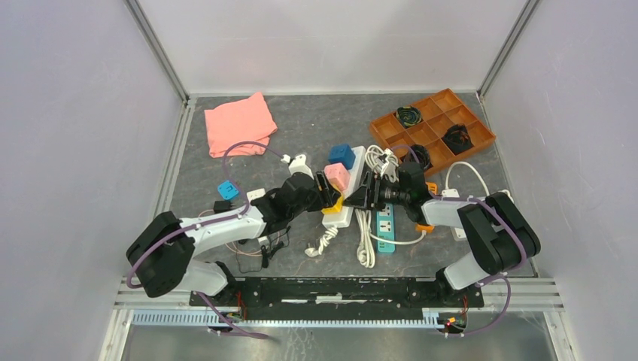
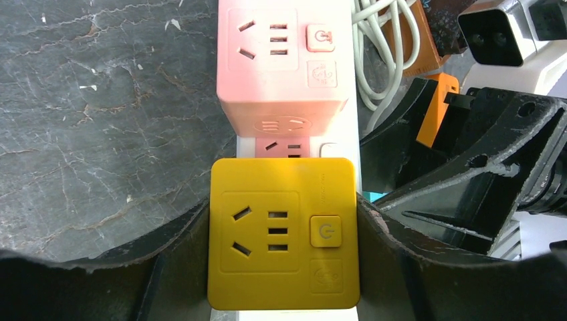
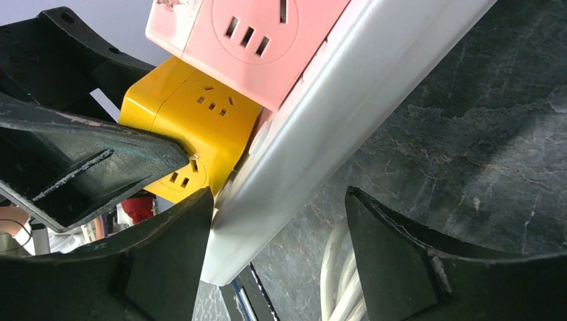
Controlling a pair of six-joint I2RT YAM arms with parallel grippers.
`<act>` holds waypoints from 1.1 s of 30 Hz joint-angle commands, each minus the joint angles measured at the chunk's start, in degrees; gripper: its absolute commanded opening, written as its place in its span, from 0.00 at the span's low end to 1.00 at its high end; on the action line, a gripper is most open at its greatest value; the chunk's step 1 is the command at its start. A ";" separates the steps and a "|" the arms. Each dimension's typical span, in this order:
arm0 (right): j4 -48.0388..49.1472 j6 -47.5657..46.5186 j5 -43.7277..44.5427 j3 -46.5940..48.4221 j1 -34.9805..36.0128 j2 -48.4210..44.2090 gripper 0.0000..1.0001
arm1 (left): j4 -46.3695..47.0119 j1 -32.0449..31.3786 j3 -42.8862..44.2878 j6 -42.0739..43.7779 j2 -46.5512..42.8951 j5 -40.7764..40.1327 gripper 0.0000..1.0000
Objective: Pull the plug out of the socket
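Jaws: left pair clamped on the yellow plug (image 2: 267, 267); right pair apart, astride the socket strip (image 3: 348, 87).
The left gripper (image 2: 283, 214) presses both side faces of the plug, which sits at the strip's near end, just beside a pink cube (image 2: 281, 60). The strip's long axis runs near to far; the right gripper (image 3: 279, 200) straddles it crosswise, not yet gripping. Judged: the pull goes to the left, off its face.
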 commanded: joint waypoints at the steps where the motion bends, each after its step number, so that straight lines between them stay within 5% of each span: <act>1: -0.92 -0.87 1.10 1.74 0.29 0.94 0.75 | 10.03 -1.58 1.81 -3.80 -1.00 -0.44 0.02; 5: -0.75 -1.09 1.77 1.44 0.27 0.92 0.61 | 9.15 -1.68 1.52 -3.37 -1.75 -2.34 0.02; 11: -0.10 -1.20 1.87 1.30 0.30 1.42 0.19 | 7.93 -1.70 2.19 -2.30 -2.84 -3.33 0.02; 15: 0.35 -1.38 1.73 1.15 -0.07 1.52 0.01 | 7.04 -1.66 2.80 -1.69 -3.82 -3.41 0.02; 33: -7.31 -6.96 10.35 2.31 -2.64 2.54 0.00 | -2.09 -1.64 6.08 0.19 -13.02 -6.15 0.02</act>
